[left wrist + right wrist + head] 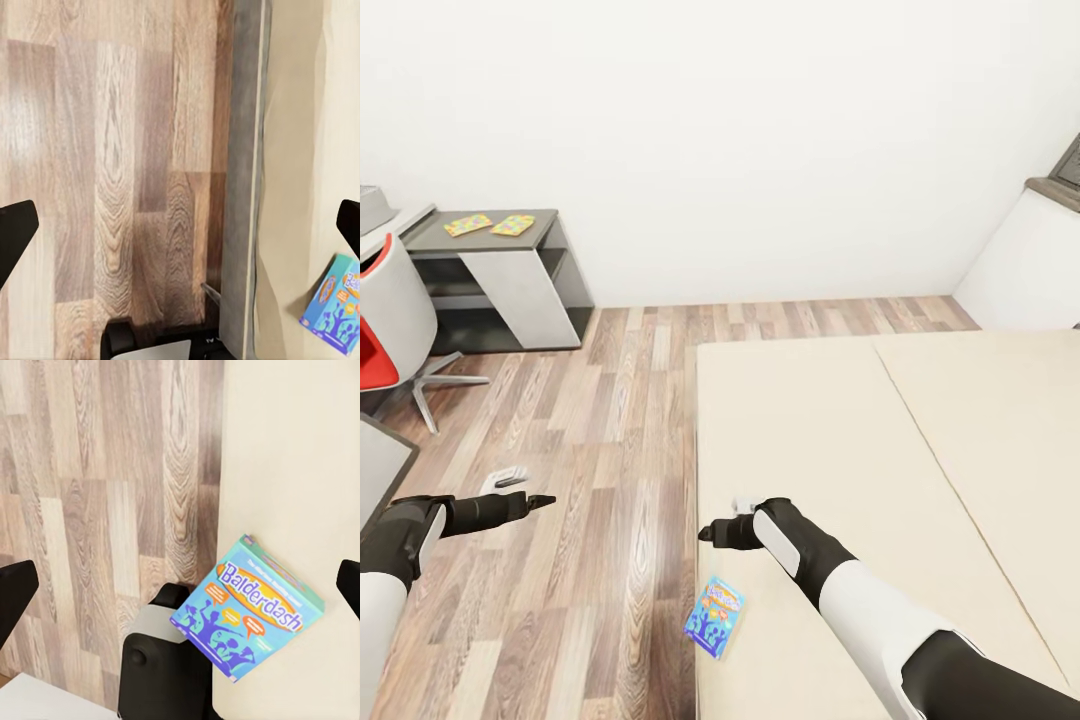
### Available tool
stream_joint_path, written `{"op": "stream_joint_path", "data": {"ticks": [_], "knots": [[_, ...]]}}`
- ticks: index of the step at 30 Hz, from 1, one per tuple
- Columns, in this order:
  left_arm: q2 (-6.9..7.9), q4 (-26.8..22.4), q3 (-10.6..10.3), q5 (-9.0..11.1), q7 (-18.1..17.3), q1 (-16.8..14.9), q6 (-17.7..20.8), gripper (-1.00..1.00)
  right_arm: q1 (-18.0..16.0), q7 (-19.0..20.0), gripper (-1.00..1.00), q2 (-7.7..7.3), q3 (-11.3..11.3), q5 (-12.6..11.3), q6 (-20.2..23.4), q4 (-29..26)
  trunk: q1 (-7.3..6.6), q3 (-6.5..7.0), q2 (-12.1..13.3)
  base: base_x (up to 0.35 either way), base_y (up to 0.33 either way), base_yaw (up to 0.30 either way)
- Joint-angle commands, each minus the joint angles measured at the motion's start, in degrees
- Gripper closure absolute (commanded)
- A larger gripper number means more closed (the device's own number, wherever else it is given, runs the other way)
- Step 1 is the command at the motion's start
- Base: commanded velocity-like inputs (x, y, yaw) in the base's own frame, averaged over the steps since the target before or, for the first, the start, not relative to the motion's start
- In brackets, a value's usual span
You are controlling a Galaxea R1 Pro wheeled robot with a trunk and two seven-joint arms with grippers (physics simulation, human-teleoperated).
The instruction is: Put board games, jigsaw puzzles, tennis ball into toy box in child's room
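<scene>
blue flat board game box (714, 616) lain at beige bed (920, 450) edge | left hand (546, 498) spread apart | right hand (703, 532) spread apart, empty

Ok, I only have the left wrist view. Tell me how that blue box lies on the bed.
Observer: The blue board game lies at the bed's edge, one corner jutting over the floor.
Operator: Give me the right gripper's place.
Observer: The right gripper hangs open above that edge, apart from the box.
Operator: Now locate the puzzles.
Observer: Two jigsaw puzzles lie on the dark cabinet top by the far wall.
</scene>
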Motion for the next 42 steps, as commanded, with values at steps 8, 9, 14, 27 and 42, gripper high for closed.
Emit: {"op": "stream_joint_path", "data": {"ticks": [8,9,14,27,42], "knots": [[-0.12,-0.1,0.3,-0.6,-0.2,0.0,0.3,-1.00,-0.1,-0.3,-1.00,0.00,0.2,-0.3,0.1,0.0,0.04,0.67,-0.1,0.000,0.000,0.000],[-0.12,-0.1,0.3,-0.6,0.0,0.0,0.3,-1.00,-0.1,-0.3,-1.00,0.00,0.2,-0.3,0.1,0.0,0.04,0.77,-0.1,0.000,0.000,0.000],[-0.12,-0.1,0.3,-0.6,0.7,0.0,0.3,-1.00,-0.1,-0.3,-1.00,0.00,0.2,-0.3,0.1,0.0,0.04,1.25,-0.1,0.000,0.000,0.000],[-0.05,-0.1,0.2,-0.6,0.7,0.0,0.4,-1.00,-0.1,-0.2,-1.00,0.00,0.1,-0.4,0.1,0.0,0.04,2.48,-0.1,0.000,0.000,0.000],[0.12,-0.1,0.4,-0.5,0.2,0.0,0.2,-1.00,-0.1,-0.3,-1.00,0.00,0.0,-0.4,0.1,0.1,0.04,3.91,-0.1,0.000,0.000,0.000]]}}
